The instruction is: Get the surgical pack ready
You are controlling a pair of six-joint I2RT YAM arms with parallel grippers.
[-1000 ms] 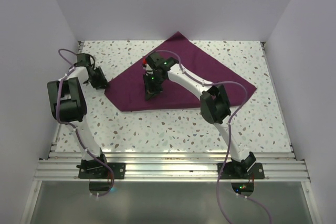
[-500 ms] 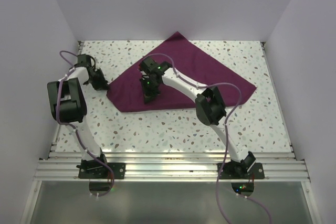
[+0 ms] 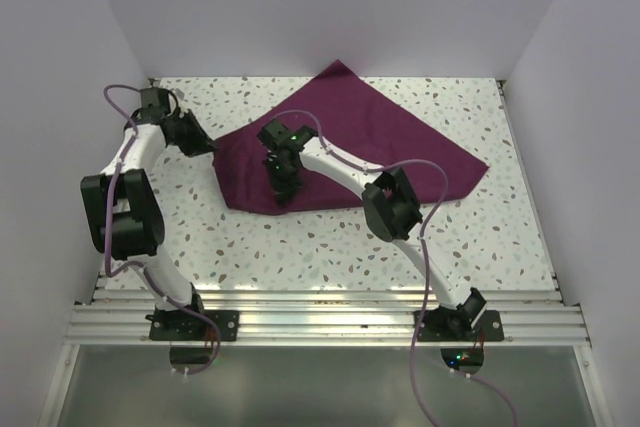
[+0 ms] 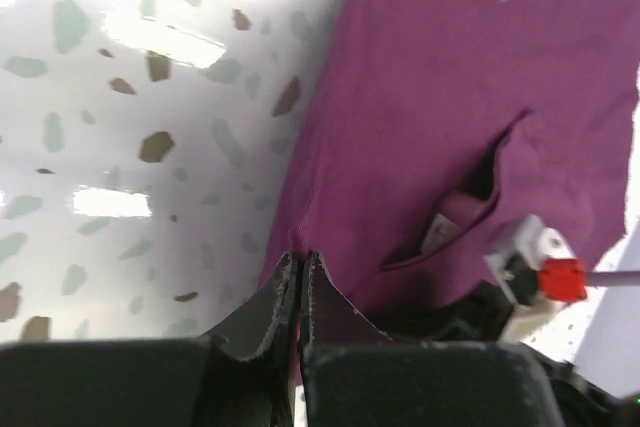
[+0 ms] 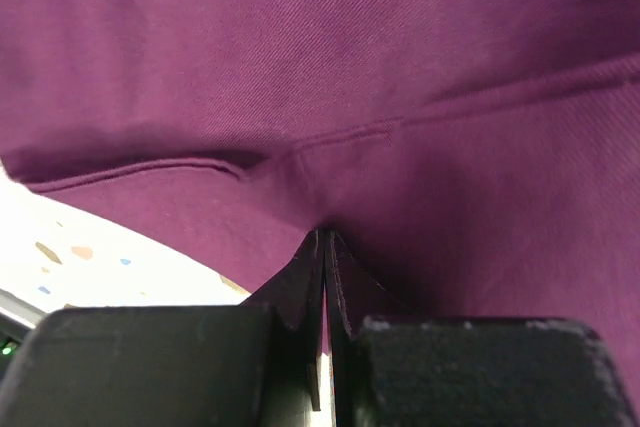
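Observation:
The purple-maroon drape (image 3: 380, 142) lies folded into a flat wedge on the speckled table. My left gripper (image 3: 205, 146) is shut on its left corner, and the left wrist view shows the jaws (image 4: 300, 262) pinching the drape's edge (image 4: 430, 117). My right gripper (image 3: 283, 190) is shut on the drape's near edge; in the right wrist view the closed jaws (image 5: 325, 237) grip a fold of the fabric (image 5: 330, 67). Tray, instruments, gauze and pouch are out of view.
The speckled table (image 3: 330, 247) is walled at the back and both sides. A metal rail (image 3: 320, 312) runs along the near edge by the arm bases. The right arm's wrist with a red part (image 4: 560, 277) shows in the left wrist view.
The left gripper has moved away from me and to the right with the drape's left corner. The right gripper has moved down with the near edge.

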